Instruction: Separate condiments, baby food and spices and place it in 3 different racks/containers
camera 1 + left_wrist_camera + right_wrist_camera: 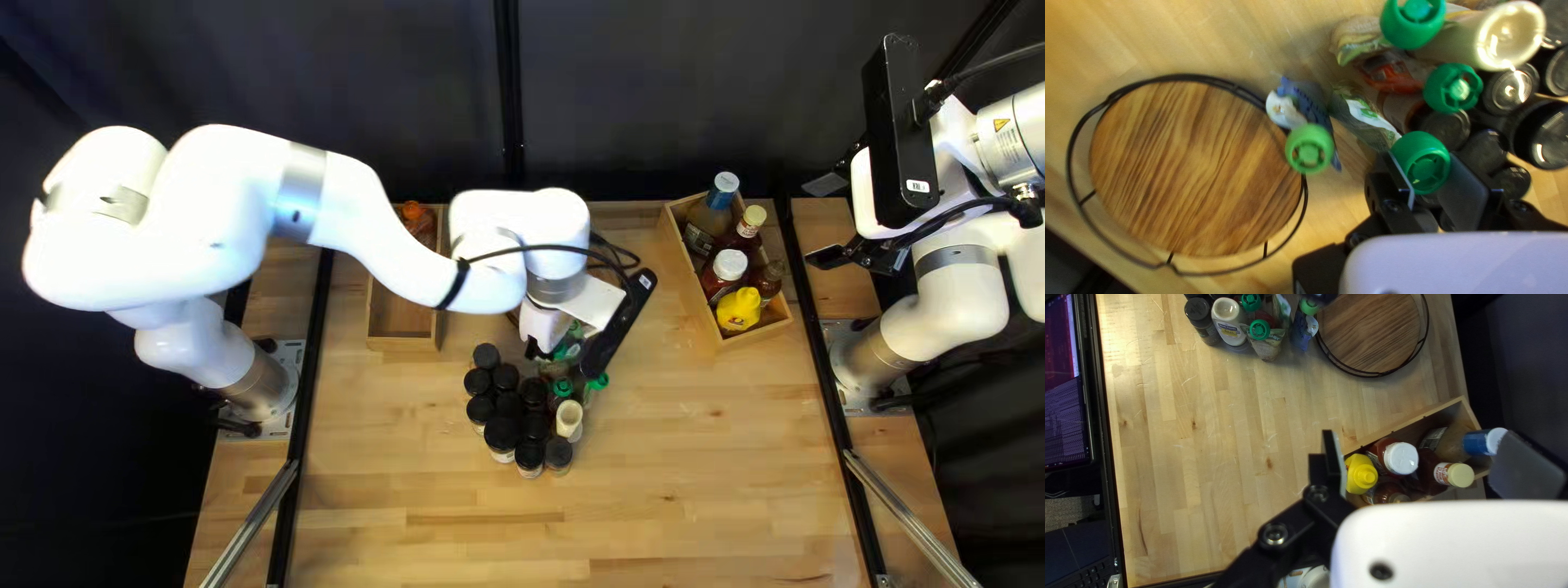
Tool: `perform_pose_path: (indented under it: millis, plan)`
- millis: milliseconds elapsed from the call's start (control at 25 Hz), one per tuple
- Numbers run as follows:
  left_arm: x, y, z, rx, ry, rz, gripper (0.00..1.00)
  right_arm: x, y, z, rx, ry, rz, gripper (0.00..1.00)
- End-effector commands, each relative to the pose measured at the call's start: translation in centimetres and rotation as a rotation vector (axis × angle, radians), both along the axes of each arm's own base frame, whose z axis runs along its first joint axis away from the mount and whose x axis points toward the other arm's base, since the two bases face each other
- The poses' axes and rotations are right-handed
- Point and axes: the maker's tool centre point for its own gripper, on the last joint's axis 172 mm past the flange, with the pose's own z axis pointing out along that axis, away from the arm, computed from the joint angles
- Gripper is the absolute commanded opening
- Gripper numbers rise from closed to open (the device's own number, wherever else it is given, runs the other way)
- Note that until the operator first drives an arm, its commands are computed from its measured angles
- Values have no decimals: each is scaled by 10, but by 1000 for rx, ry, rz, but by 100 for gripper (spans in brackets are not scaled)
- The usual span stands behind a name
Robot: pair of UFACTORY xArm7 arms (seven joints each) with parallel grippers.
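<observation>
left end effector: gripping green-capped pouch between fingers, near dark-lidded jars on tabletop.
right end effector: hanging released, fingers apart.
condiment bottles, five: standing in right-hand box.
orange item: sitting in left-hand box.
round wooden tray: lying beside blue pouch.

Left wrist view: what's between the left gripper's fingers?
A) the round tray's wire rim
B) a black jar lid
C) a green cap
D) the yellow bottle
C: the left gripper has a green cap between its fingers, one on each side.
</observation>
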Motion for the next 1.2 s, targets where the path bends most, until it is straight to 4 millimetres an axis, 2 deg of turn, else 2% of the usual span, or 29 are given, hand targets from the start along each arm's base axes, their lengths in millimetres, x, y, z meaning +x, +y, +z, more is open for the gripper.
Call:
perform_pose_path:
  millis: [40, 280, 320, 400, 520, 640, 680, 720, 800, 920, 1040, 1200]
  plan:
    - [-25, 19, 23, 38, 20, 59, 0, 0, 0, 0, 0, 0, 0, 100]
    - [-74, 44, 47, 76, 40, 139, 0, 0, 0, 0, 0, 0, 0, 100]
    - [-93, 52, 55, 83, 40, 165, 0, 0, 0, 0, 0, 0, 0, 100]
    - [-114, 60, 63, 94, 36, 199, 0, 0, 0, 0, 0, 0, 0, 100]
    - [-155, 80, 77, 125, 26, 281, 0, 0, 0, 0, 0, 0, 0, 100]
    - [-187, 98, 82, 153, 20, 365, 0, 0, 0, 0, 0, 0, 0, 100]
    - [-192, 102, 82, 159, 20, 384, 0, 0, 0, 0, 0, 0, 0, 100]
    - [-208, 114, 78, 169, 18, 433, 0, 0, 0, 0, 0, 0, 0, 100]
    - [-225, 127, 71, 181, 17, 506, 0, 0, 0, 0, 0, 0, 0, 100]
    - [-242, 144, 57, 201, 13, 629, 0, 0, 0, 0, 0, 0, 0, 100]
    - [-250, 158, 46, 215, -4, 745, 0, 0, 0, 0, 0, 0, 0, 100]
    - [-243, 164, 31, 212, -24, 833, 0, 0, 0, 0, 0, 0, 0, 100]
